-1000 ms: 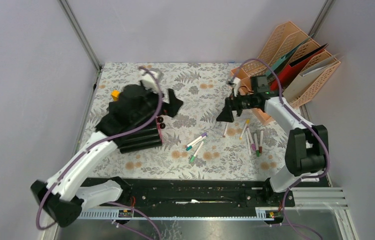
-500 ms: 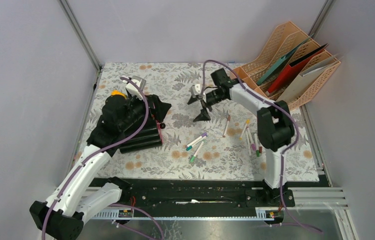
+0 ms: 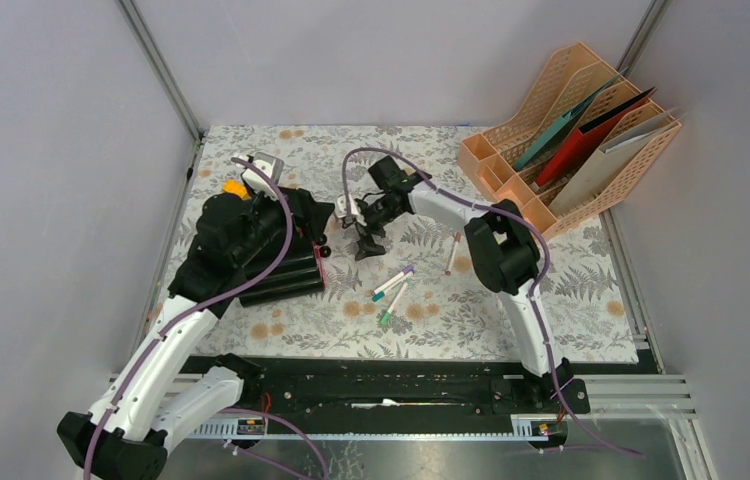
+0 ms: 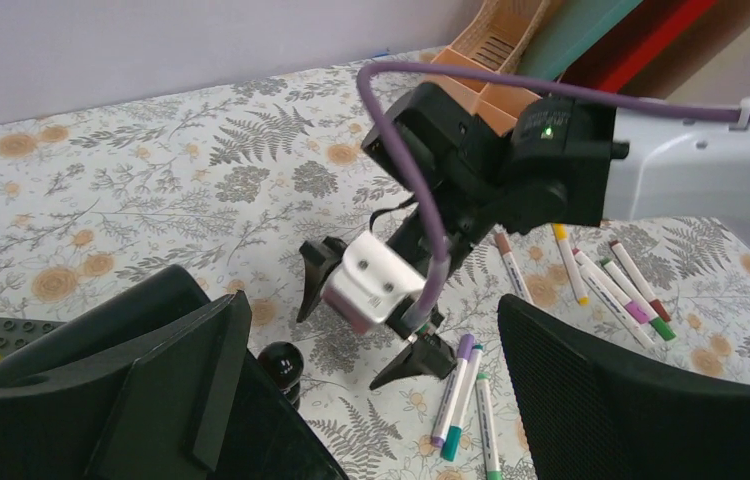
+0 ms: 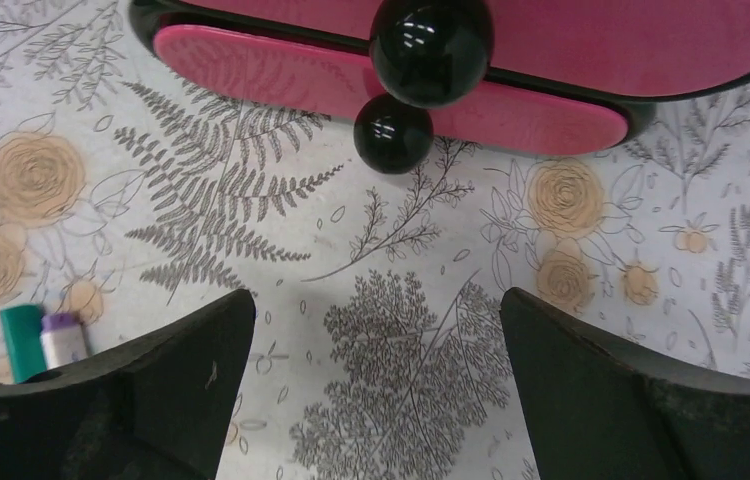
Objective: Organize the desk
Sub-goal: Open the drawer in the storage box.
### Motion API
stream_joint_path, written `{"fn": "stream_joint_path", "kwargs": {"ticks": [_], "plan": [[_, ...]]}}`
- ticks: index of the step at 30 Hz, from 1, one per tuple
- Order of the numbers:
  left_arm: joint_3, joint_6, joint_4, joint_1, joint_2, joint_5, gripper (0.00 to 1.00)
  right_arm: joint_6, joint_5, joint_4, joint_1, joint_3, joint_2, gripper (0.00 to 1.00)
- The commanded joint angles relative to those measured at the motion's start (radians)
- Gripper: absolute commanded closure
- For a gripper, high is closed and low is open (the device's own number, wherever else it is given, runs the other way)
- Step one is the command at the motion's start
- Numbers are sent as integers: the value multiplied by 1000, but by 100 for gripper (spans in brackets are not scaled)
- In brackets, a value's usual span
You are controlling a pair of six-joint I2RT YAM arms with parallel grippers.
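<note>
Right claw near pink drawer fronts

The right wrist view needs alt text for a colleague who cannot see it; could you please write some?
The right gripper, open and empty, hovers over the desk with its fern-and-flower cloth, facing two pink panels, each with a round black knob. Teal and purple marker caps peek out at lower left.

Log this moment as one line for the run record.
left gripper: open, over black plastic drawer unit | right gripper: open, empty, over fern-print cloth desk, facing round black drawer knobs | coloured felt-tip markers: loose on desk
</note>
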Motion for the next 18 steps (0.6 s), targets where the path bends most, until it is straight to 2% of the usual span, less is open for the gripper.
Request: {"fn": "stream_joint_path", "kwargs": {"ticks": [1, 7, 18], "plan": [[-15, 20, 61, 13, -32, -51, 1, 129, 80, 74, 46, 62, 35, 2], [-42, 18, 97, 25, -89, -98, 1, 256, 149, 147, 94, 96, 68, 7], [-107, 14, 167, 30, -215, -261, 1, 350, 174, 172, 147, 127, 104, 15]]}}
